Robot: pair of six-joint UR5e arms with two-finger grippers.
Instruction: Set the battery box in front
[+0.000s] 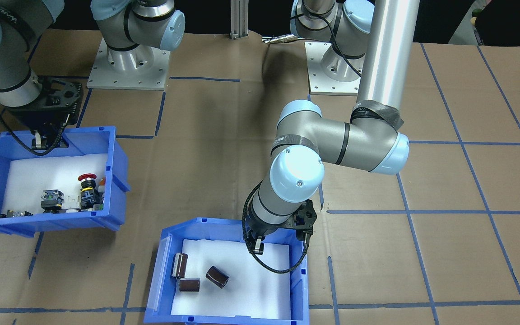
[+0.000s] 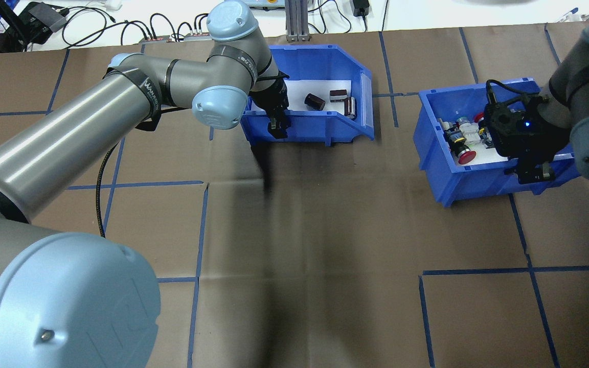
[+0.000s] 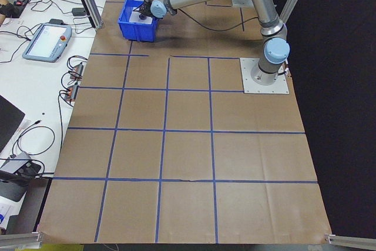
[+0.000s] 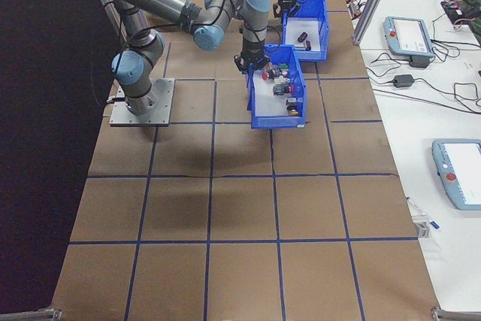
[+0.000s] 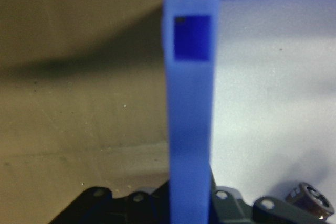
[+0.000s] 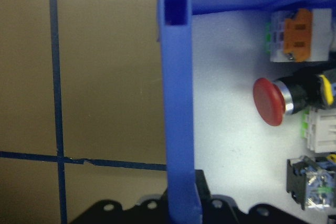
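- Low in the centre of the front-facing view, the left gripper (image 1: 282, 241) points down over the back wall of the battery box (image 1: 166, 271), the elbow folded above it; the wrist view shows that blue wall running straight up between the jaws, so it is clamped on it.
- At upper left of that view, the right gripper (image 1: 48, 140) likewise straddles the back wall of the switch bin (image 1: 115, 176), closed on it.
- Three dark cylinders (image 1: 217, 276) lie on the battery box's white foam floor.
- A red push-button (image 6: 270, 102) and an orange-topped switch (image 6: 298, 35) lie in the other bin.
- The switch bin is held up above, and the battery box sits on, a brown paper-covered table (image 2: 325, 255) marked with blue tape lines (image 2: 478, 271).
- Cables (image 2: 172, 23) and a teach pendant (image 3: 46, 42) sit on the white bench beyond.
- The arm strap's lettering is too small to read.
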